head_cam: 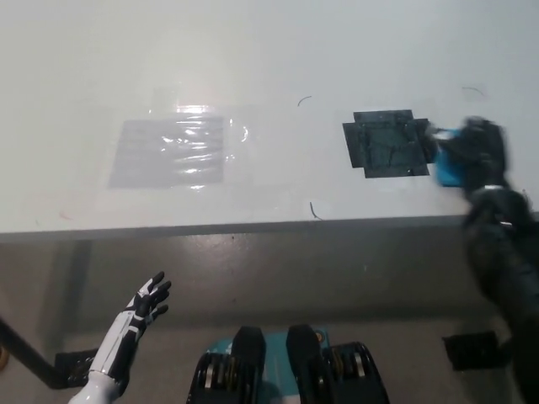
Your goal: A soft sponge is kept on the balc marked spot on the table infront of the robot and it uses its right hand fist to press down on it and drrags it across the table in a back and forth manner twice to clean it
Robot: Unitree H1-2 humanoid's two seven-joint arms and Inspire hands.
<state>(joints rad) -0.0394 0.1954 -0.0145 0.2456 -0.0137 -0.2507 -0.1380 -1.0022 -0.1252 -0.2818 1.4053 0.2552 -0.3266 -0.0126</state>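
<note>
A black taped square (386,143) marks the white table (253,50) right of centre. Just at its right edge lies a blue sponge (445,171), mostly covered by my black right hand (472,151), which rests on top of it with its fingers curled. The black arm runs down to the lower right corner. Only the sponge's left side shows. My white left hand (145,307) hangs below the table's front edge at the lower left, fingers spread, holding nothing.
A shiny clear plastic patch (173,150) is taped to the table left of centre. The table's front edge (253,229) crosses the picture. Small pen marks lie near the black square. Floor and table legs show below.
</note>
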